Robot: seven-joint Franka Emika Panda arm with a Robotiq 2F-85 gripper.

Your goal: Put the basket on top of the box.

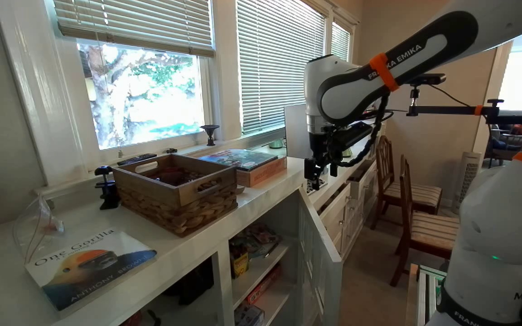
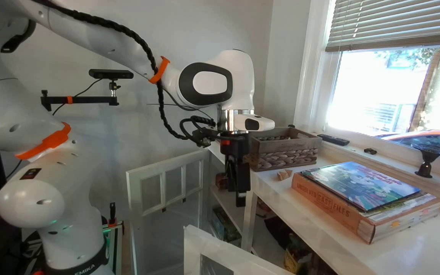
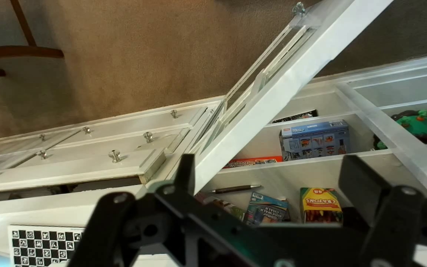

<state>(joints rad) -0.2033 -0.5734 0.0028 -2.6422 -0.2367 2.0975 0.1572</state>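
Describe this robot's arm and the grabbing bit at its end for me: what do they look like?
The arm is white and rounded, with dark panels; one is lettered FRANKA EMIKA, partly covered by an orange band. A black, braided-looking cable runs along it. Past a shiny silver collar, the gripper is black, with two blocky fingers.

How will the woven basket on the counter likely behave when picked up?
Probably stiff: the basket has a wood-like upper frame above woven sides. It seems unlikely to roll, being rectangular and flat on the counter, but lifting by one end could tilt its long shape. Weight is hard to call; its interior is dark.
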